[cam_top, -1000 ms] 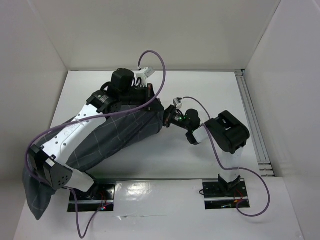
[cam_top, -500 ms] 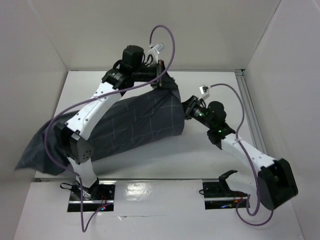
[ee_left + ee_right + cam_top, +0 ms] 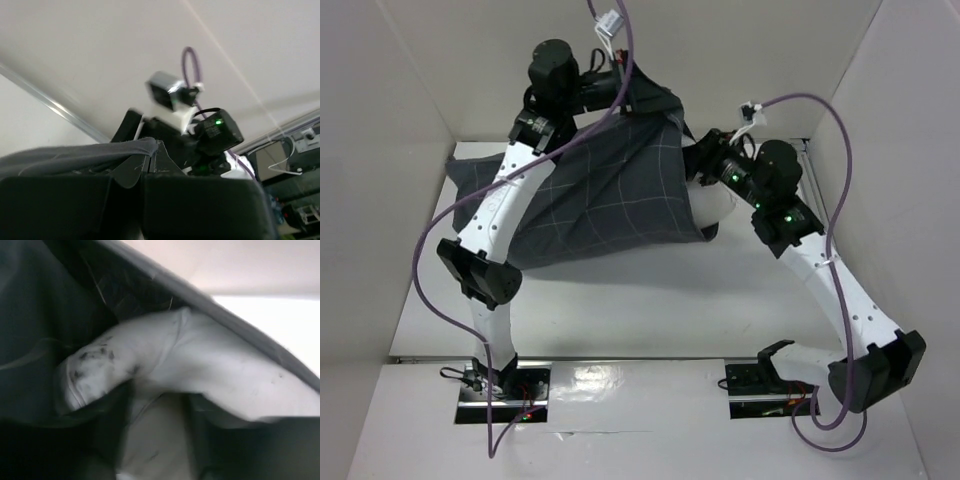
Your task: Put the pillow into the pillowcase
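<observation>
- Top external: the left gripper (image 3: 625, 95) is raised at the far side of the table (image 3: 650, 300) and lifts one edge of the pillowcase (image 3: 600, 190), which hangs down and spreads beneath the left arm. The right gripper (image 3: 703, 165) sits at the case's right edge, at or just inside the mouth. From here the pillow (image 3: 165, 355) is almost wholly covered by the case, with perhaps a pale patch showing under the right wrist.
- Left wrist: the left gripper's fingers (image 3: 142, 172) are pressed together on a fold of grey fabric, so it grips the pillowcase hem. The right arm's wrist (image 3: 210, 131) is just beyond it.
- Right wrist: a white pillow corner with dark specks lies inside the dark case, fabric above and to the left of it. The right fingers are only dark blur at the bottom edge, but they are open, not pinching.
- The step in hand seems to be seating the pillow fully. It would go best with the left grip high and the hem taut, while the right pushes the pillow corner deep toward the closed end without bunching fabric ahead of it.
</observation>
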Motion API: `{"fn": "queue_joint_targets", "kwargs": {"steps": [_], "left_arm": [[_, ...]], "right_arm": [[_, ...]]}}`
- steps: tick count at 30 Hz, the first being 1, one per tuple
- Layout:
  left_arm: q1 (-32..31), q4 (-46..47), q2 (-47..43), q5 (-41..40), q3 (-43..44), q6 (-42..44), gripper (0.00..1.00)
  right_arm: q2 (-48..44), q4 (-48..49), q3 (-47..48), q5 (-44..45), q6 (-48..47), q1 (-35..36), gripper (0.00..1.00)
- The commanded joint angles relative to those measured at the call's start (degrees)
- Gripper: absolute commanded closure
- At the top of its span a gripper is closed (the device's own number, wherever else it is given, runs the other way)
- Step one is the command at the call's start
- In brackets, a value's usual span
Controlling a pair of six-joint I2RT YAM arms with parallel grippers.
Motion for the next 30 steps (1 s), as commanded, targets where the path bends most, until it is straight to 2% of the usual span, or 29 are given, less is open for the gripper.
{"fn": "queue_joint_targets", "kwargs": {"steps": [1,3,4,5,6,7,8,10,12,14,15,17,18,23,30], "left_arm": [[4.2,15.1,-6.0,0.9,4.0,-6.1,1.00],[7.9,17.8,-7.5,2.6,2.4,-8.5,1.00],[9.1,18.4,-7.5,2.6,2.4,-9.3,1.00],[10.0,19.4,-8.3,3.4,1.4,-10.8,1.00],[11.6,20.2,-9.1,4.1,0.7,-11.4,1.00],[12.2,20.8,-9.1,4.1,0.7,-11.4,1.00],[12.8,21.6,-9.1,4.7,0.7,-12.2,1.00],[14.2,22.2,-9.6,4.7,0.7,-12.9,1.00],[15.0,23.0,-10.2,5.3,0.7,-14.1,1.00],[15.8,23.5,-10.2,5.8,0.7,-14.9,1.00],[16.3,24.4,-10.2,5.8,0.7,-14.9,1.00],[16.3,25.0,-10.2,6.5,0.7,-15.8,1.00],[16.3,25.0,-10.2,7.0,0.7,-15.8,1.00],[17.3,25.0,-11.3,7.0,-0.4,-16.3,1.00],[17.9,26.3,-11.3,7.6,-0.4,-16.8,1.00]], "right_arm": [[-2.1,-11.9,8.6,8.6,-10.2,1.3,0.29],[-6.4,-14.7,8.7,16.3,-10.9,1.3,0.17],[-8.1,-14.7,7.8,20.2,-10.9,1.3,0.15],[-9.7,-14.7,7.1,29.3,-8.0,1.3,0.15],[-12.0,-16.2,6.5,34.0,-5.9,0.8,0.15],[-12.5,-18.0,5.3,37.5,-4.6,0.8,0.22],[-12.5,-18.9,5.3,41.3,-3.8,0.8,0.22],[-10.6,-21.3,4.5,41.3,-1.9,-0.3,0.22],[-8.4,-22.7,4.0,32.8,1.1,-2.8,0.22],[-6.0,-20.4,0.8,24.1,3.3,-8.4,0.22],[-6.0,-17.7,-1.0,13.5,4.2,-10.5,0.22],[-4.1,-8.7,-5.8,3.8,8.9,-16.0,0.20],[-3.2,-5.7,-6.8,-4.4,10.6,-17.7,0.20],[2.5,9.5,-9.7,-17.6,21.3,-25.3,0.20],[10.9,19.5,-9.2,-22.5,28.0,-27.4,0.20]]}}
